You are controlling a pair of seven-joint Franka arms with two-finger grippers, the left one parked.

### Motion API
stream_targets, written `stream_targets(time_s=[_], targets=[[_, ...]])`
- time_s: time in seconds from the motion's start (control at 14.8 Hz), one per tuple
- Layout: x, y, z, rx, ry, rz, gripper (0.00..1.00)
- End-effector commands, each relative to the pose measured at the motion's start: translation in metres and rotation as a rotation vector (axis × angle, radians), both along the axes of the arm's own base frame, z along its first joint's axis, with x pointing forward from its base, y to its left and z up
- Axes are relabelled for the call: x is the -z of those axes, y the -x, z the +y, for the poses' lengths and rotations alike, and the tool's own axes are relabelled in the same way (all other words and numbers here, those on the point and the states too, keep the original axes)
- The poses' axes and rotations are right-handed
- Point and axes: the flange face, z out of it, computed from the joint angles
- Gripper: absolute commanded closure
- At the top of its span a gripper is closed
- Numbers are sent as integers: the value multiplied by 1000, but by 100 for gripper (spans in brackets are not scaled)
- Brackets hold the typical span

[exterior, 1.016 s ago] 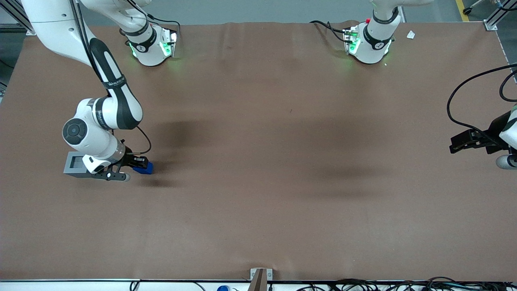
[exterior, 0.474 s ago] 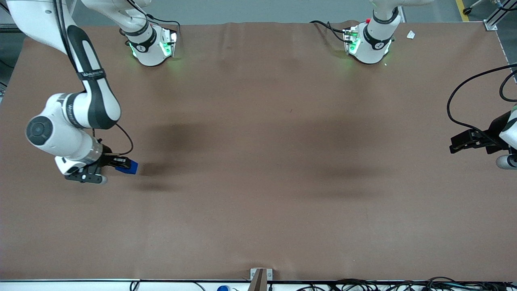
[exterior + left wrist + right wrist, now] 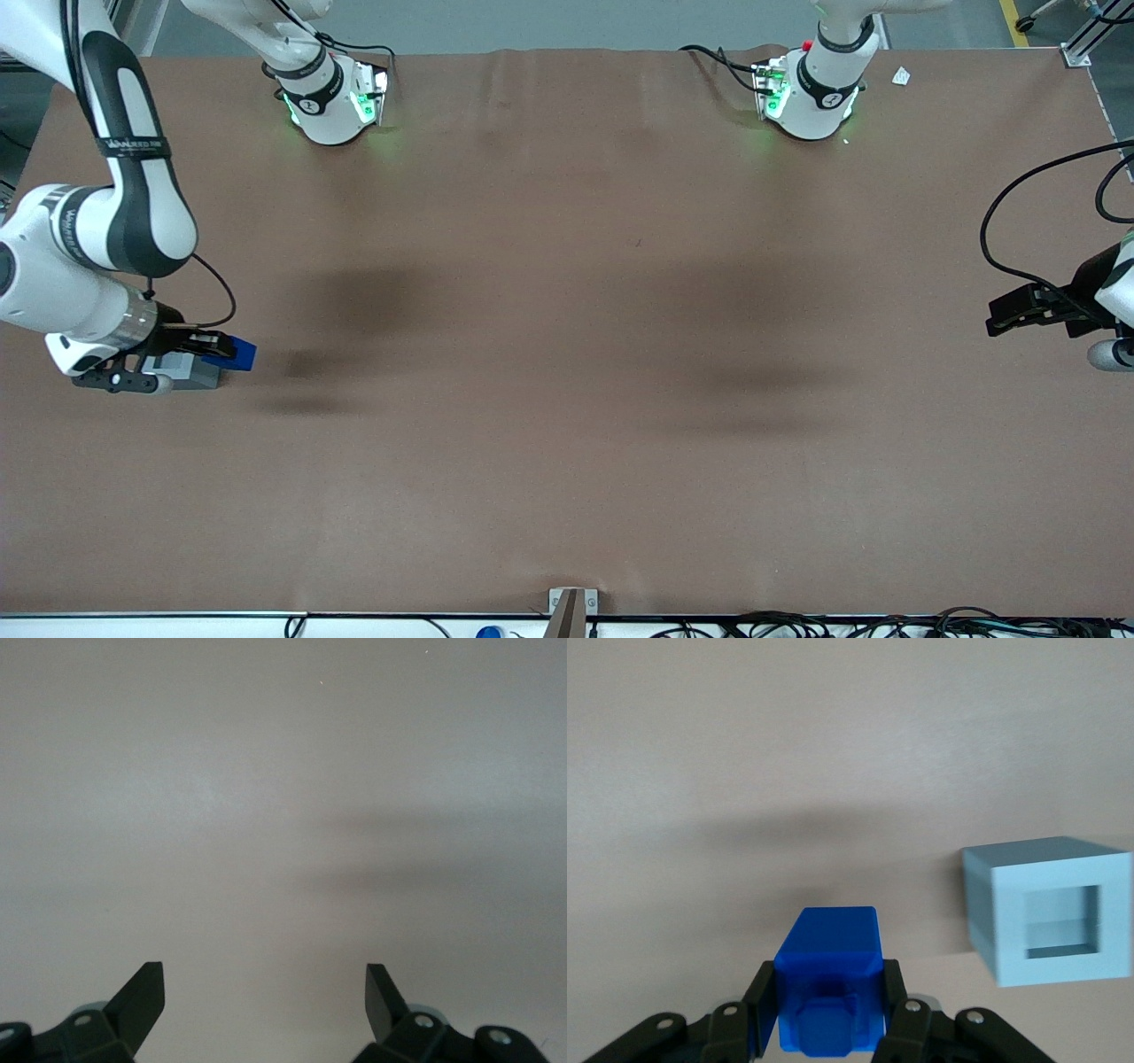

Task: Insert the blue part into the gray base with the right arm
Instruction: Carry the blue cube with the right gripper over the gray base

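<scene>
The gripper (image 3: 211, 347) of the right arm (image 3: 93, 244) is clamped on the blue part (image 3: 236, 355), one black finger pressed to each side of it, at the working arm's end of the table (image 3: 567, 425). In the wrist view the blue part (image 3: 830, 979) sits between the fingers (image 3: 764, 1001) with its stud facing the camera. The gray base (image 3: 1050, 908) stands on the table just beside the gripper, apart from the held part, its square recess unobstructed. From the front the gray base (image 3: 190, 372) shows partly under the wrist; the part seems raised above the table, though its height is hard to judge. Bare brown table surrounds the gripper toward the parked arm.
</scene>
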Motion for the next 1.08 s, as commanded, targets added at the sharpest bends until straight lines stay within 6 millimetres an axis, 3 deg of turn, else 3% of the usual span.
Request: stream_targets(time_s=[0.0, 0.74, 1.02], targets=[[-11, 9, -27, -38, -24, -11, 83], [-10, 20, -104, -69, 25, -66, 83], [-3, 21, -121, -81, 35, -84, 83]])
